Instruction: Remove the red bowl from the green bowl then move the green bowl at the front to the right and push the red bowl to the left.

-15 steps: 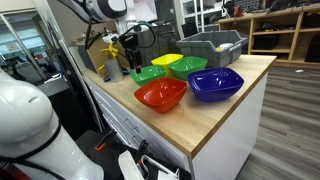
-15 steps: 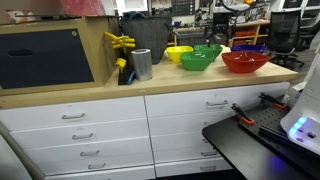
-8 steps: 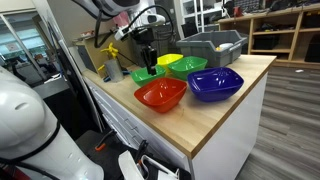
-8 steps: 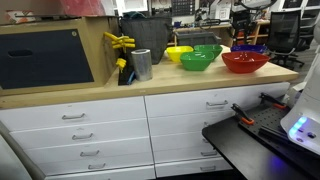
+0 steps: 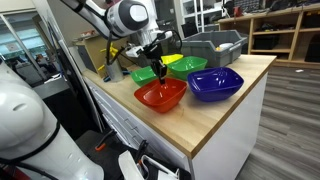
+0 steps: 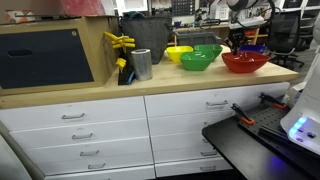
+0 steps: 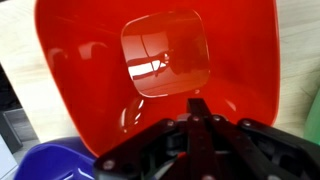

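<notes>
We are holding our hand (image 7: 200, 108) pinched shut with nothing in it. The shiny red plastic bowl (image 7: 150, 60) is sitting right under it, slightly ahead.

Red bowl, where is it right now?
In an exterior view the red bowl sits near the front edge of the counter, beside the blue bowl, with a green bowl behind it.

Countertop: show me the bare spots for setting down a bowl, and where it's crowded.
Free: the counter strip between the red bowl, the blue bowl and the near edge. Crowded: the green bowls, yellow bowl and grey bin packed together behind the red bowl.
</notes>
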Controlling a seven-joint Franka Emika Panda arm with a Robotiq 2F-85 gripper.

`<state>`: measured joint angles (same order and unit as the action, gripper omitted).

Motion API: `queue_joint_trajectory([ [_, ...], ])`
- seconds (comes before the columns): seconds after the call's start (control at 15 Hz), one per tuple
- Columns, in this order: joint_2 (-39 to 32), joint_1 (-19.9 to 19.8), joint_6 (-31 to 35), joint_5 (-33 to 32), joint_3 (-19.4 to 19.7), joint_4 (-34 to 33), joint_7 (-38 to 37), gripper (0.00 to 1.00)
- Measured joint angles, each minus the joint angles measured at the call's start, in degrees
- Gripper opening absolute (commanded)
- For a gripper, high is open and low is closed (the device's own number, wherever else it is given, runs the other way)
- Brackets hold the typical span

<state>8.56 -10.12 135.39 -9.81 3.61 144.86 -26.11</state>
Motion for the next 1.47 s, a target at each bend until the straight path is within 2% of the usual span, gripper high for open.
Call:
queue_joint_trajectory([
  [0.27,-5.0,1.17,6.9,-0.09,-0.39,0.23,-0.06,0.0],
  [0.53,-7.29,2.37,9.92,-2.39,-0.4,-0.12,-0.06,0.0],
  [1.07,-7.75,4.81,12.74,-11.97,-0.46,-0.4,-0.06,0.0],
  [1.47,-8.34,5.4,14.82,-21.66,-0.45,-0.98,-0.15,0.0],
])
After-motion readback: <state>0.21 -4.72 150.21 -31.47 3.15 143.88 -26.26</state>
